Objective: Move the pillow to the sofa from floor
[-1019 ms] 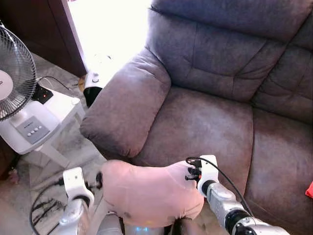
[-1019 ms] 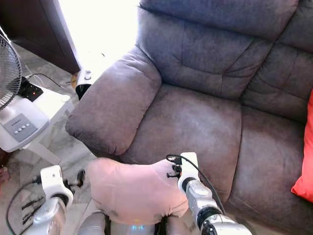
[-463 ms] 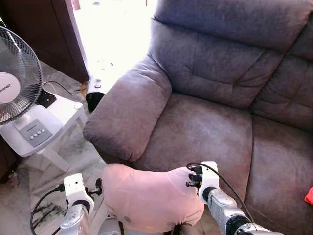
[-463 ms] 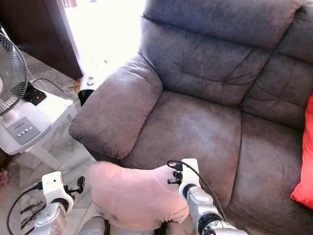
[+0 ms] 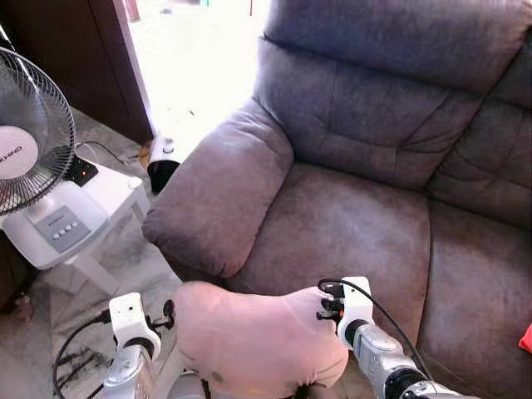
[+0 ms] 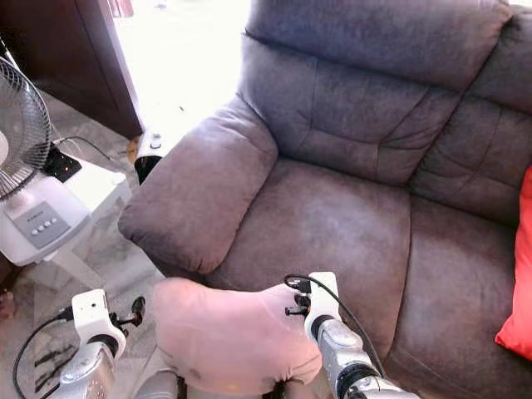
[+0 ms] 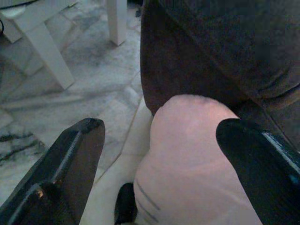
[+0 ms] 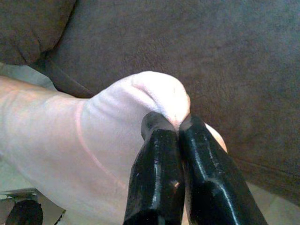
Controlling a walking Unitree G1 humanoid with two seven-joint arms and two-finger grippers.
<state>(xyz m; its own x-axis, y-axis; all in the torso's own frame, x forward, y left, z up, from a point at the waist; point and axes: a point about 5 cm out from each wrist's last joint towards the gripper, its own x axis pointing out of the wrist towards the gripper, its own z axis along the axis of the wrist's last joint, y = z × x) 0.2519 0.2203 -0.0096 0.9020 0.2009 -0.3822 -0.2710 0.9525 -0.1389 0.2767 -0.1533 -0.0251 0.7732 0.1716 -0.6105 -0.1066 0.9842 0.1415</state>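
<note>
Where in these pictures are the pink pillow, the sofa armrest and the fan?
pink pillow (image 5: 249,341), left eye view, its top face.
sofa armrest (image 5: 220,195), left eye view, padded top.
fan (image 5: 25,158), left eye view, its grille.

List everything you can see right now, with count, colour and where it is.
pillow: one, pale pink, held up in front of the sofa seat
sofa: one, grey-brown, ahead
red cushion: one, red, on the sofa at the robot's right
fan: one, white, on the small table at the left
small table: one, white, left of the sofa arm
right gripper: black fingers pinched on a pillow corner
left gripper: black fingers spread, one either side of the pillow's end
</note>
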